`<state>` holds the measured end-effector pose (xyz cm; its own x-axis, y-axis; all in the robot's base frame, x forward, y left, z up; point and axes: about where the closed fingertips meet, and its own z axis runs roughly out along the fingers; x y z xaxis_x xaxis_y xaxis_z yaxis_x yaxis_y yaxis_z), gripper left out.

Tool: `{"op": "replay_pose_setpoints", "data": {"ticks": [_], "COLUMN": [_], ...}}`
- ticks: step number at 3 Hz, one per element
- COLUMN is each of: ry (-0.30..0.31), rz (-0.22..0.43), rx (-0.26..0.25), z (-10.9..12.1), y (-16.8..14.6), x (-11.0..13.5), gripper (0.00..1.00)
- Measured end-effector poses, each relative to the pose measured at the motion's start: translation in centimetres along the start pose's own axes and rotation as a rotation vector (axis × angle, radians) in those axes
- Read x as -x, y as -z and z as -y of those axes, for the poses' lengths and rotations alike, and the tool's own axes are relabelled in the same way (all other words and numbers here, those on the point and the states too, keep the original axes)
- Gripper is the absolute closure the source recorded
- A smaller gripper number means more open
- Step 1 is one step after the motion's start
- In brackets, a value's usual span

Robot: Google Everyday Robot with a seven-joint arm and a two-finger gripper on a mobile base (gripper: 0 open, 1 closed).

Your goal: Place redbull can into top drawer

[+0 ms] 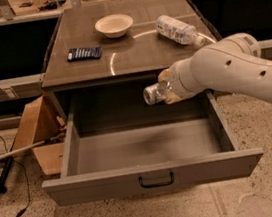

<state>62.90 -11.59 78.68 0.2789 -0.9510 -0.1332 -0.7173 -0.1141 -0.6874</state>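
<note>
Camera view: the gripper (164, 90), on an arm coming in from 3 o'clock, has its jaws clamped on the redbull can (151, 94). The can lies sideways in the air over the open top drawer (106, 184), toward its back right. On the counter (133, 55): bowl (114, 25) at 12 o'clock, water bottle (178, 29) at 2, dark packet (84, 53) at 9.

Bowl (114, 24), dark packet (84, 53) and water bottle (178, 29) on the tabletop (134, 58) — cardboard box (33, 126) alongside.
</note>
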Motion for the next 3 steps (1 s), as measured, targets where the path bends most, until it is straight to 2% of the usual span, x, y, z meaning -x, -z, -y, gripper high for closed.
{"op": "replay_pose_setpoints", "data": {"ticks": [1, 2, 3], "ry": [-0.077, -0.135, -0.165], "rz": [0.073, 0.112, 0.122], "rx": [0.004, 0.026, 0.045], "z": [-1.0, -2.3, -3.4], "y": [-1.0, -2.2, -3.1], "x": [-0.4, -0.9, -1.2], "gripper": [1.0, 1.0, 1.0]}}
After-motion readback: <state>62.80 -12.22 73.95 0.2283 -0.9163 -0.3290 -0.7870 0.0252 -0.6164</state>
